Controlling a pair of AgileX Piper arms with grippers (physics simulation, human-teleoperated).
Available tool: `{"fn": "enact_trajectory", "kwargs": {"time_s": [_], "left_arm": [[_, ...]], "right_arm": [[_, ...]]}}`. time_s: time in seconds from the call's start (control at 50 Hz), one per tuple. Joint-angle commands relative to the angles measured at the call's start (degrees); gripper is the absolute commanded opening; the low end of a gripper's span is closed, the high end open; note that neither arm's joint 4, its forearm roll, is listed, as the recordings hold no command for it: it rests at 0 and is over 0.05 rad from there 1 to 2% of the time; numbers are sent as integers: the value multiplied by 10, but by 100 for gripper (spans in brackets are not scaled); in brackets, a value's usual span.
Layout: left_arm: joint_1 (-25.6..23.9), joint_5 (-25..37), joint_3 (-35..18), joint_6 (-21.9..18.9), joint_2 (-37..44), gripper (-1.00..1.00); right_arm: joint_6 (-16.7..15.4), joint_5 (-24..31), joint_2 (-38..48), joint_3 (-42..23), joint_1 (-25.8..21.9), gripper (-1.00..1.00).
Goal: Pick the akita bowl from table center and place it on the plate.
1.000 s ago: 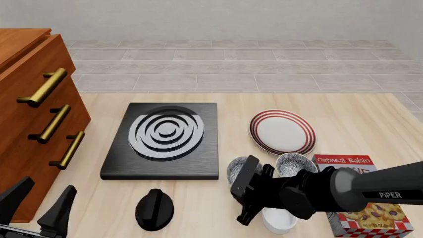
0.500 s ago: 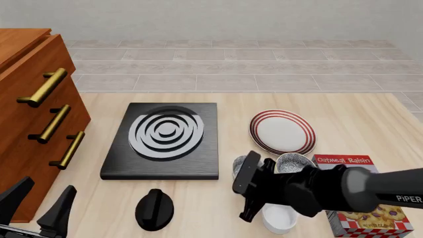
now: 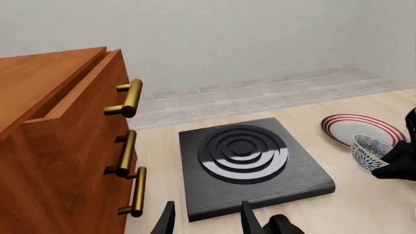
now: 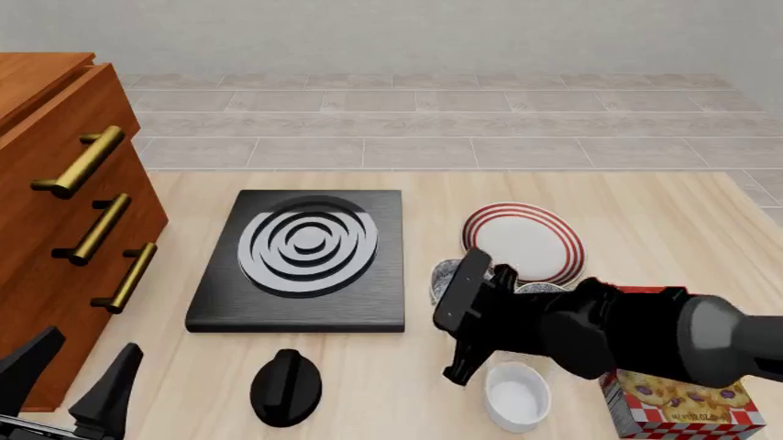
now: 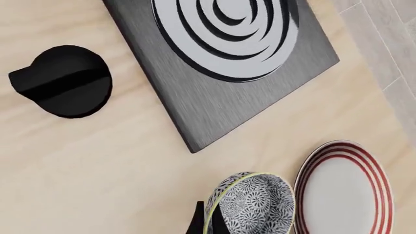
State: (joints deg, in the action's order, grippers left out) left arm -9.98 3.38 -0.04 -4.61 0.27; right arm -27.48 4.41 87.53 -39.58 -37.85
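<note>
My right gripper (image 4: pixel 463 278) is shut on the rim of the akita bowl (image 4: pixel 445 275), a small bowl speckled grey inside. The bowl hangs tilted just above the table, close to the near left edge of the plate (image 4: pixel 523 240), which is white with red rings. The right wrist view shows the bowl (image 5: pixel 252 204) with a yellowish-green tint along its edge, beside the plate (image 5: pixel 344 195). In the left wrist view the bowl (image 3: pixel 369 150) looks bluish outside and overlaps the plate's (image 3: pixel 354 127) near rim. My left gripper (image 4: pixel 73 378) stays open and empty at the near left corner.
A black burner slab (image 4: pixel 306 257) lies left of the plate, with a black knob (image 4: pixel 285 387) in front of it. A white ramekin (image 4: pixel 516 396) and a cookie box (image 4: pixel 685 399) sit under my right arm. A sliver of another bowl (image 4: pixel 536 288) shows behind the arm. A wooden drawer cabinet (image 4: pixel 61 211) stands far left.
My right gripper has risen and moved away from the front edge toward the plate, carrying the bowl. The ramekin under the arm is now less covered. The left arm has not moved.
</note>
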Motion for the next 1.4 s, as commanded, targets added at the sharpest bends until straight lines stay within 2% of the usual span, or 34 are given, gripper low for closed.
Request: {"fn": "enact_trajectory", "kwargs": {"time_s": [0.02, 0.3, 0.64, 0.86, 1.28, 1.4], "left_arm": [[-1, 0, 0, 1, 0, 100], [-3, 1, 0, 1, 0, 100], [-4, 1, 0, 1, -1, 100], [-4, 1, 0, 1, -1, 100], [-2, 2, 0, 0, 2, 100], [0, 2, 0, 1, 1, 100]], "right_arm": [[9, 24, -26, -22, -3, -100], [6, 43, -38, -44, 21, -100], [16, 18, -19, -59, 70, -100], [38, -6, -9, -69, 92, -100], [47, -59, 44, -73, 129, -100], [50, -74, 60, -84, 155, -100]]}}
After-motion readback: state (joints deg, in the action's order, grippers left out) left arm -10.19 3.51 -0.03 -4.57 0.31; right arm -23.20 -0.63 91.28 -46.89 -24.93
